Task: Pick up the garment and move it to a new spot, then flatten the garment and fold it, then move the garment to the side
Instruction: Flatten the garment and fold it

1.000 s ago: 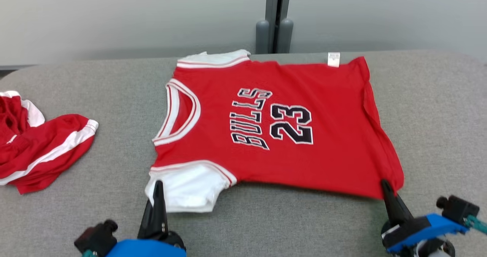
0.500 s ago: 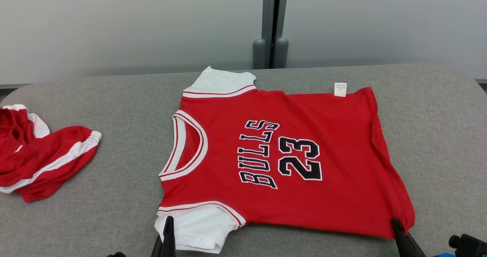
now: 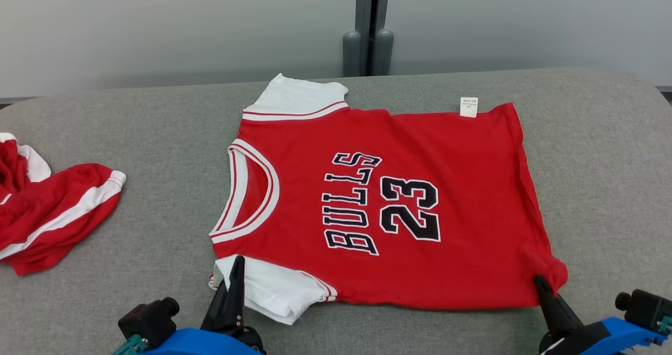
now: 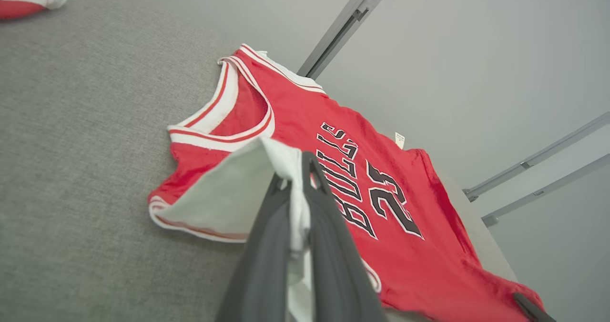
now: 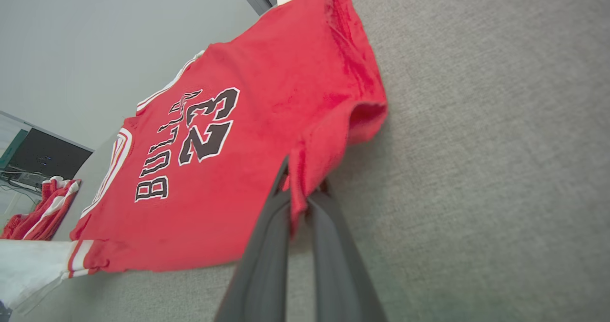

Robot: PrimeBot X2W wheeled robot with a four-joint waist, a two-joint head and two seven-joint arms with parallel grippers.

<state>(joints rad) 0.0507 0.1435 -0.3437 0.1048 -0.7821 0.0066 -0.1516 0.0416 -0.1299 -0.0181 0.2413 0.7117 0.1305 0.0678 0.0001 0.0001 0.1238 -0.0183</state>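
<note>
Plainly, the red jersey (image 3: 378, 208) lies face up in the middle of the grey table (image 3: 157, 134), collar toward 9 o'clock and hem toward 3 o'clock; across the chest runs "BULLS" above "23" in black letters edged white, the letter tops toward 9 o'clock; a small white tag (image 3: 469, 106) sticks out from the far edge at about 1 o'clock, its print too small to read; the far sleeve (image 3: 299, 95) lies flat at 11 o'clock, close to the table's back edge; the left gripper (image 3: 239, 263) has its fingers pressed together on the near sleeve (image 3: 273, 292) at 7 o'clock, the white cloth raised off the table; the right gripper (image 3: 538, 281) pinches the near hem corner (image 3: 546, 263) at 5 o'clock, which bunches and lifts there; bare grey cloth lies open at 3 o'clock beyond the hem, and again at 9 o'clock between the collar and a crumpled red-and-white garment (image 3: 52, 208) at the table's edge
</note>
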